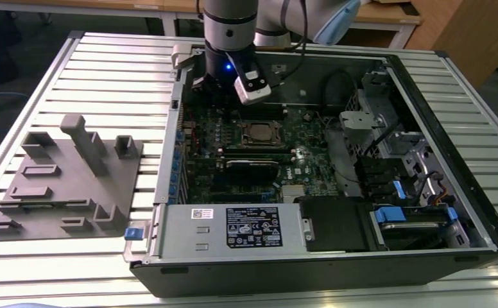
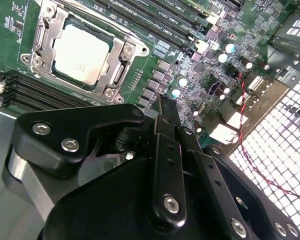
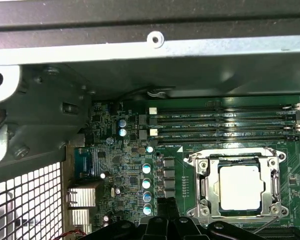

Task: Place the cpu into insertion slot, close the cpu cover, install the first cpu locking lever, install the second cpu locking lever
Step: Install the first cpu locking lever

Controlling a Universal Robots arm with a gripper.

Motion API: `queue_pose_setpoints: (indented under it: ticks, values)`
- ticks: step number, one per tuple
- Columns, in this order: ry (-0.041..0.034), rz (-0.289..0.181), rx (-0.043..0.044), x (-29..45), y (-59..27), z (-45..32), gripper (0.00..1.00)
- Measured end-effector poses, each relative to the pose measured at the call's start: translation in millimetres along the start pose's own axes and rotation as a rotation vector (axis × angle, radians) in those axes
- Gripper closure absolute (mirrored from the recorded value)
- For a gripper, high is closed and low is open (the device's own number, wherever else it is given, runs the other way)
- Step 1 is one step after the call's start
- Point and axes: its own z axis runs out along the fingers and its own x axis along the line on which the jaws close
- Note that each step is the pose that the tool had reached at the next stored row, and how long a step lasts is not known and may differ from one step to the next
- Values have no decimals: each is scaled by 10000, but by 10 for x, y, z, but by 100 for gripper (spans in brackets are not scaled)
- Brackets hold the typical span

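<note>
One cpu (image 2: 82, 52) under lowered cpu cover (image 2: 41, 37) (frame flat); hand (image 2: 167, 107) pinched together, clear of its edge.

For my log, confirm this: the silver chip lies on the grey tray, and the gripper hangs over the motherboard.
No: the chip sits in its socket, not on the tray, as both wrist views show. The gripper does hang over the motherboard.

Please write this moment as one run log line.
cpu: in insertion slot | cpu cover: closed | gripper: fingers shut, holding nothing
</note>
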Motion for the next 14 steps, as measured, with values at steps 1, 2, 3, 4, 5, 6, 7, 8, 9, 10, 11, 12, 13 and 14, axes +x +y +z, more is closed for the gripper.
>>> queue_pose_setpoints:
  ticks: [1, 2, 3, 4, 5, 6, 7, 8, 9, 10, 11, 12, 13, 14]
  values:
    - [-1, 1, -1, -20, 1, 0, 89]
    - [-1, 1, 0, -48, 2, 0, 89]
    - [1, 1, 1, -66, 3, 0, 89]
    - [0, 1, 0, -67, 3, 0, 89]
    - [0, 3, 0, -68, 3, 0, 89]
    - [0, 3, 0, -68, 3, 0, 89]
    - [0, 2, -1, -70, 3, 0, 89]
    - [-1, 2, 0, -70, 3, 0, 89]
    - [0, 2, 0, -71, 3, 0, 89]
    - [0, 2, 0, -71, 3, 0, 89]
    - [-1, 2, 0, -72, 4, -2, 89]
    - [1, 2, 1, -72, 4, -5, 89]
    - [1, 1, 2, -72, 4, -10, 89]
    - [0, 2, 1, -71, 4, -18, 89]
